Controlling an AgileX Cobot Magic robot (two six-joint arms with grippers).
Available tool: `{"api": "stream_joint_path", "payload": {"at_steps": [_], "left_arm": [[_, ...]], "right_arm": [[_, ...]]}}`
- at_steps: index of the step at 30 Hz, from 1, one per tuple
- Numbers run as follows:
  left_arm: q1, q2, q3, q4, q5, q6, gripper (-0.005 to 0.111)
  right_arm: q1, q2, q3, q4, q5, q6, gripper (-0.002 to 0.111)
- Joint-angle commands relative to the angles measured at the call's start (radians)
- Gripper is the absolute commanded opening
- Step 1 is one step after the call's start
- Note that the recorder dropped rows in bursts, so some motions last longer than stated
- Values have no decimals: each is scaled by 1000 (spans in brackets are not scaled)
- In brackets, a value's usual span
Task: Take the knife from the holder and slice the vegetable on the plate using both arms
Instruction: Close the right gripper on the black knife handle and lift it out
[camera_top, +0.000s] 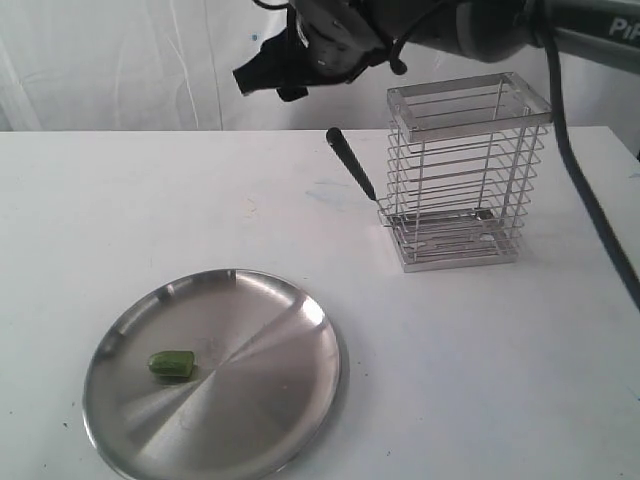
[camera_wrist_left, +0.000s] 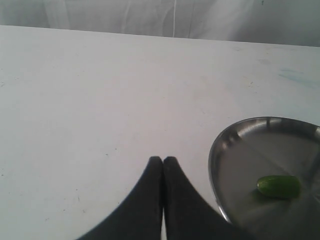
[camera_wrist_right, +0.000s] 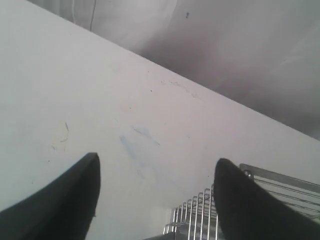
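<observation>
Plate with vegetable near table's front edge; knife leans from holder below spread right gripper; left gripper pinched together.

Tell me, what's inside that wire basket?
Only the knife: its black handle pokes out through the side of the holder. The blade inside is hard to make out among the wires.

The left claw is held above the tabletop, its jaws pressed fully together. The right claw is raised above the tabletop's far edge, jaws spread wide apart.
</observation>
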Motion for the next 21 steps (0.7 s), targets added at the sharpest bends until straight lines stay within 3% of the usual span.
{"api": "stream_joint_path", "payload": {"at_steps": [1, 21], "left_arm": [[-4, -4, 4, -8, -2, -1, 0], [-4, -4, 4, -8, -2, -1, 0]], "right_arm": [[-26, 29, -60, 99, 104, -101, 61], [-26, 105, -133, 270, 285, -315, 61]]}}
